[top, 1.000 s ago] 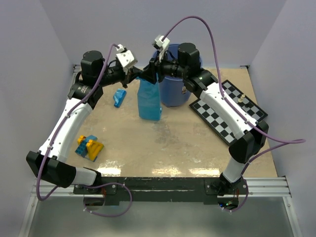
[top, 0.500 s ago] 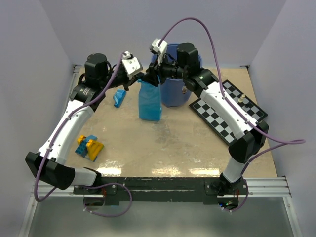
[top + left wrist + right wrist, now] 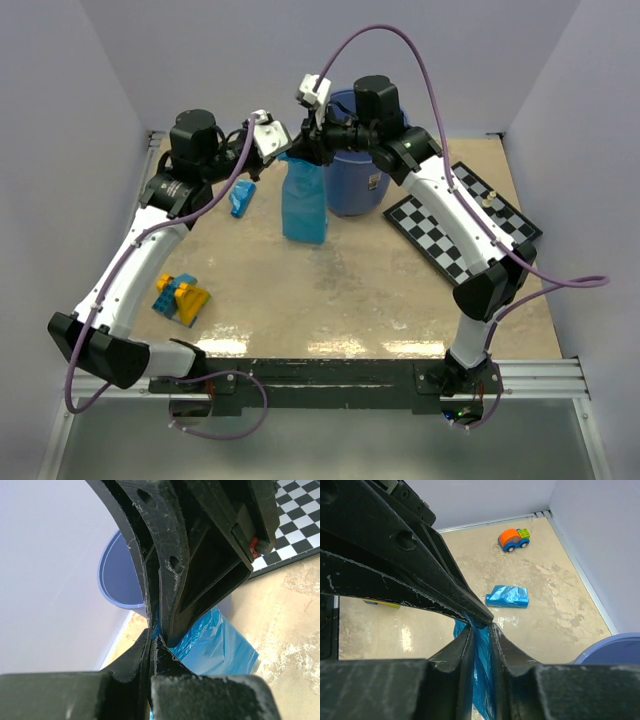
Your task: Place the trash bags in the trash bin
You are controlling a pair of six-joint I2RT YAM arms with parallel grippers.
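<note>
A bright-blue trash bag (image 3: 303, 205) hangs upright over the table, its lower end at the tabletop just left of the trash bin (image 3: 352, 180). My left gripper (image 3: 284, 157) is shut on its top edge. My right gripper (image 3: 306, 152) meets it from the bin side, jaws pressed on the same top edge. In the left wrist view the bag (image 3: 216, 645) spreads below my left gripper (image 3: 152, 639), with the bin (image 3: 116, 575) behind. The right wrist view shows film (image 3: 483, 680) filling my right gripper (image 3: 481, 627). A second, folded bag (image 3: 241, 198) lies on the table.
A chessboard (image 3: 466, 225) lies to the right of the bin. Toy blocks (image 3: 180, 298) sit at the near left. A small toy car (image 3: 513, 538) stands near the far wall. Walls close in the table on three sides.
My right gripper's jaws have narrowed onto the top of the bag beside the left gripper. Both wrists shifted slightly, and the bag's top edge stayed at the same height.
</note>
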